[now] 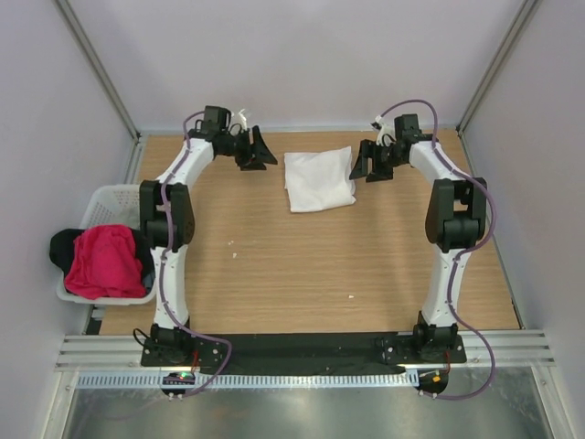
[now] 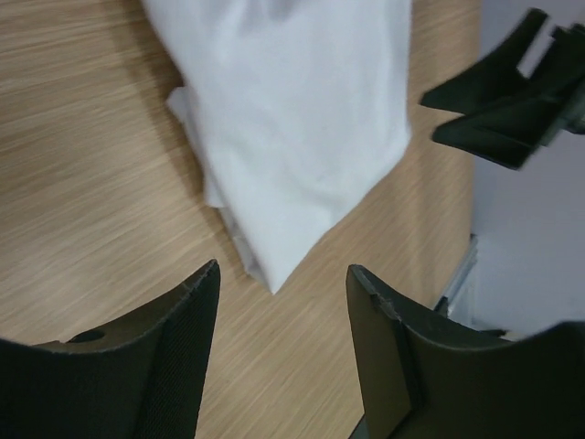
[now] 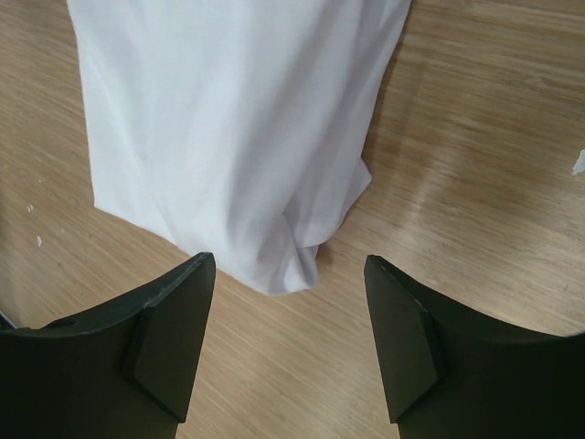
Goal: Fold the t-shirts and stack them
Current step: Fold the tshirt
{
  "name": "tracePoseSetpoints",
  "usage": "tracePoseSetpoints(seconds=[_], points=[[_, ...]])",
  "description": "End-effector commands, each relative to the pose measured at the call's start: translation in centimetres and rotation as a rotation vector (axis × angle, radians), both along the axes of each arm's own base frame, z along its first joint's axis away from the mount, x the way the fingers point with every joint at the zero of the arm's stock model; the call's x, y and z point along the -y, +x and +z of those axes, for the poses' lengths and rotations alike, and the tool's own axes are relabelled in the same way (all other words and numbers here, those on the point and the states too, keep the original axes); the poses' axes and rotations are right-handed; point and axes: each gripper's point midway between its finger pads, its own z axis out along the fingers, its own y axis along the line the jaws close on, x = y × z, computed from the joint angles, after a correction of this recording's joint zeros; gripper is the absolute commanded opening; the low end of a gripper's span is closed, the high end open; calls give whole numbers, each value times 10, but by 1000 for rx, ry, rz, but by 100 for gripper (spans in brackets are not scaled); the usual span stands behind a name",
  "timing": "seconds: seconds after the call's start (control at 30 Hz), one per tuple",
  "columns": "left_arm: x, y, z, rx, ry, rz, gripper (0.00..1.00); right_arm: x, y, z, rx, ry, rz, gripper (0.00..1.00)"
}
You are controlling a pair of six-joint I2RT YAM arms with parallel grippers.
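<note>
The white t-shirt lies folded into a compact rectangle near the middle of the far edge of the worktop. I judge that is where the stack is meant to grow, since it leaves the centre free for spreading the next one. My left end effector hangs just beside the shirt's left side and my right end effector just beside its right side. Both are released, jaws apart with nothing between them, and neither is touching the cloth. Flanking the shirt like this suits a two-sided fold, one end effector per edge. The near corner in my left wrist view shows a few layers peeking out unevenly, so the fold is fair rather than crisp. At the left edge of the worktop the basket holds the pink-red t-shirt bundled on top of the black t-shirt. Both are unfolded, so most of the job remains, and my left arm is the nearer one to fetch them.
</note>
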Motion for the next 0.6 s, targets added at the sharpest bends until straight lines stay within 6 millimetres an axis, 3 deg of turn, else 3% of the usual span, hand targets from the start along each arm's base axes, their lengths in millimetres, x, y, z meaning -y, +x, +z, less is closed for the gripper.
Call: tracePoseSetpoints(seconds=[0.0, 0.23, 0.27, 0.43, 0.47, 0.57], points=[[56, -18, 36, 28, -267, -216, 59, 4, 22, 7, 63, -8, -5, 73], [96, -28, 35, -19, -422, -324, 59, 0, 59, -4, 71, 67, -26, 74], [101, -25, 37, -18, -444, -330, 59, 1, 62, -14, 48, 90, -37, 74], [110, -21, 2, -75, -453, -339, 60, -9, 72, -26, 12, 189, -39, 75], [110, -23, -4, -90, -452, -339, 60, 3, 76, -26, 16, 213, -58, 75], [113, -27, -25, -129, -437, -337, 60, -3, 72, -33, -33, 311, -48, 75]])
